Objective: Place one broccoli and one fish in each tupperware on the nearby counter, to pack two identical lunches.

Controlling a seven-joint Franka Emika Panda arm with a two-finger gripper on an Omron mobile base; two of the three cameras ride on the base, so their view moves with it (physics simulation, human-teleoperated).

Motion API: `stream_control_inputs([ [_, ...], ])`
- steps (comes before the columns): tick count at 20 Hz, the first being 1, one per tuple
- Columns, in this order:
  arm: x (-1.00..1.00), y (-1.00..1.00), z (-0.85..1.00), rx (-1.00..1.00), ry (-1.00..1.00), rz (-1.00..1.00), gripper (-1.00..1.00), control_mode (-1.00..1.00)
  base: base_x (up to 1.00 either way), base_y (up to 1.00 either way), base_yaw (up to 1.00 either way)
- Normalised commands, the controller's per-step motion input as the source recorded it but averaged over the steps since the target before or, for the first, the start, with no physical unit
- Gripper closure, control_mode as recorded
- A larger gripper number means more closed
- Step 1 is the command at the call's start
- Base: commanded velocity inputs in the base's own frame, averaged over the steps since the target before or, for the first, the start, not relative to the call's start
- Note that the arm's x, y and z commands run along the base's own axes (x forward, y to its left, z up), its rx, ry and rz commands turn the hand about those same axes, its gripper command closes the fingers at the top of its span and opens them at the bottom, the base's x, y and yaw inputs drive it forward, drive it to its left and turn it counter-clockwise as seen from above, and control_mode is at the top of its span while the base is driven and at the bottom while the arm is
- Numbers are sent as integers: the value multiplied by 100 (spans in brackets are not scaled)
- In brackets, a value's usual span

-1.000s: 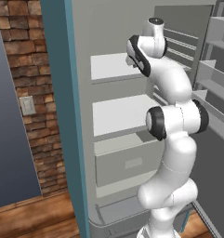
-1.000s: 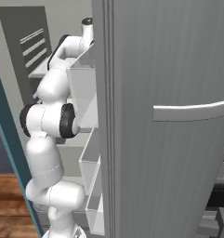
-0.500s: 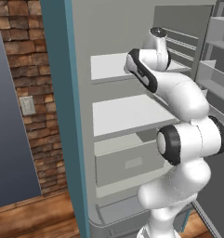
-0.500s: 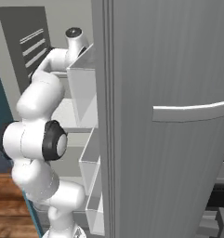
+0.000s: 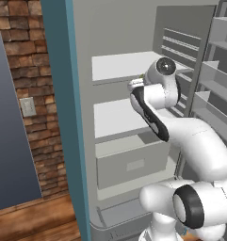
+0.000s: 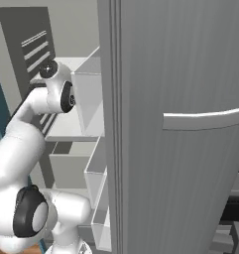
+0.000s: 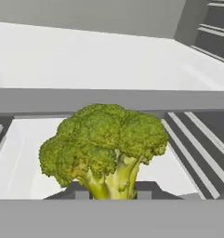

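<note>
Broccoli: a green broccoli [image 7: 104, 151] head sat directly in front of the gripper [image 7: 107, 194] in the hand view, its pale stalk running down between the two dark finger tips.
Gripper: the fingers [image 7: 76, 191] stood close on either side of the stalk, apparently clamped on it; actual contact was hidden at the lower edge of the view.
Shelf edge: a grey shelf lip [image 7: 111, 100] crossed the view just beyond the broccoli's crown.
Upper shelf: a white fridge shelf [image 7: 85, 56] spread out past that lip, farther from the gripper.
Back vents: dark slatted ribs [image 7: 197, 139] ran off to the right of the broccoli.
Arm: the white arm [image 5: 181, 136] was bent, its wrist held before the open fridge's shelves [image 5: 119, 66] in the left base view.
Drawer: a grey fridge drawer [image 5: 131, 164] lay below the wrist.
Door: the open fridge door [image 6: 180, 124] with its curved handle [image 6: 205, 119] stood to the right of the arm [image 6: 27, 129] in the right base view.
Door bins: white door bins [image 6: 91, 99] sat just beside the wrist.
Wall: a brick wall [image 5: 30, 94] stood just left of the fridge.
</note>
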Motion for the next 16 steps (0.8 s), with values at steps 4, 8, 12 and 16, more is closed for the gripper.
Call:
stream_control_inputs([
  [4, -100, 0, 48, 7, 32, -14, 100, -100, 0, 0, 0],
  [8, -100, 5, 11, 4, 21, -8, 100, -100, 0, 0, 0],
  [12, -100, 25, -1, 0, 4, 0, 100, -100, 0, 0, 0],
  [16, -100, 44, -13, 0, 0, 0, 100, -100, 0, 0, 0],
])
